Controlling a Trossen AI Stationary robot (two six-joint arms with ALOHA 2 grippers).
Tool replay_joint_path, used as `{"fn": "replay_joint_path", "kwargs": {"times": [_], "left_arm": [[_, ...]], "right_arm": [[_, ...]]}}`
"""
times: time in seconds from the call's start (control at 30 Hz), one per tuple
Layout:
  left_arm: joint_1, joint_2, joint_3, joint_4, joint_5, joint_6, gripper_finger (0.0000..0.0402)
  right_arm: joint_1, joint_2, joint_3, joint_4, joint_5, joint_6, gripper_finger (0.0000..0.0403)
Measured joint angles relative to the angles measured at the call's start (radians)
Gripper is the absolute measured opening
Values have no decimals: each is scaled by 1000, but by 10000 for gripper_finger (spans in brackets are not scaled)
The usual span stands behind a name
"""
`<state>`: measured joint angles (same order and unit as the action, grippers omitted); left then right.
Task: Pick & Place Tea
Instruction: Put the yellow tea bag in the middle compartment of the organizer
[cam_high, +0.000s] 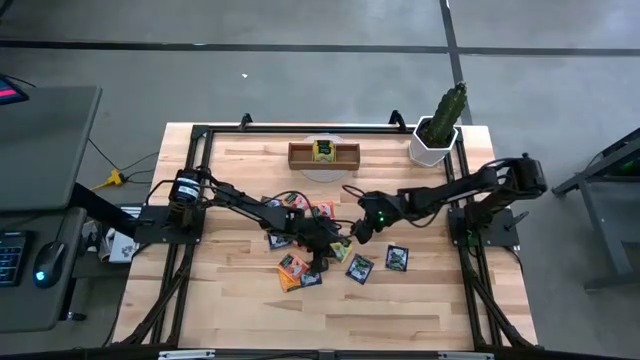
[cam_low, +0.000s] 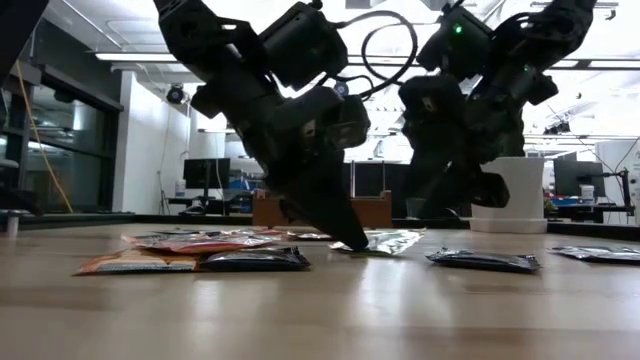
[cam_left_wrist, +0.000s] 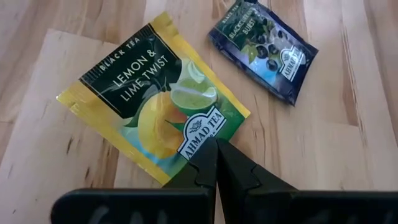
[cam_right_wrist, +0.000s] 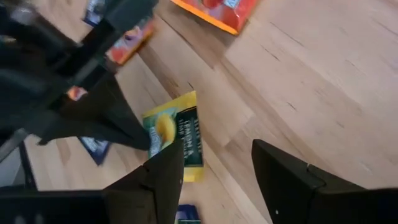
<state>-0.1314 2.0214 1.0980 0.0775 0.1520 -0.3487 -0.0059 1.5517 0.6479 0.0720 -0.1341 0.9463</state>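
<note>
Yellow-green foil marks the sachet (cam_left_wrist: 158, 102) lying flat on the wooden table (cam_left_wrist: 348, 143), printed "BLACK TEA, LEMON & LIME TWIST" with an Ahmad Tea crest, and the left gripper (cam_left_wrist: 216, 155) presses its clenched tips onto the packet's near corner. Just beyond it lies a dark blue sachet (cam_left_wrist: 264, 46) reading "BLACKCURRANT BURST". The right gripper (cam_right_wrist: 214, 165) hovers over the same yellow packet with fingers spread, grasping nothing.

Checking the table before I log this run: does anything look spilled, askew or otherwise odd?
Tea sachets lie scattered loosely and at angles across mid-table, while the wooden tray at the back holds just one. The shut left claw presses its tips on a lemon sachet; the open right claw hangs close by.
</note>
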Motion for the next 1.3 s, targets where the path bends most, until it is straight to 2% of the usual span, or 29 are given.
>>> {"fn": "replay_joint_path", "kwargs": {"times": [0.6, 1.3], "left_arm": [[0, 24, -3, -1, -2, 27, 0], [0, 24, -5, 0, 0, 30, 0]], "right_arm": [[42, 15, 0, -71, -29, 19, 186], [41, 37, 0, 19, -12, 23, 186]]}}
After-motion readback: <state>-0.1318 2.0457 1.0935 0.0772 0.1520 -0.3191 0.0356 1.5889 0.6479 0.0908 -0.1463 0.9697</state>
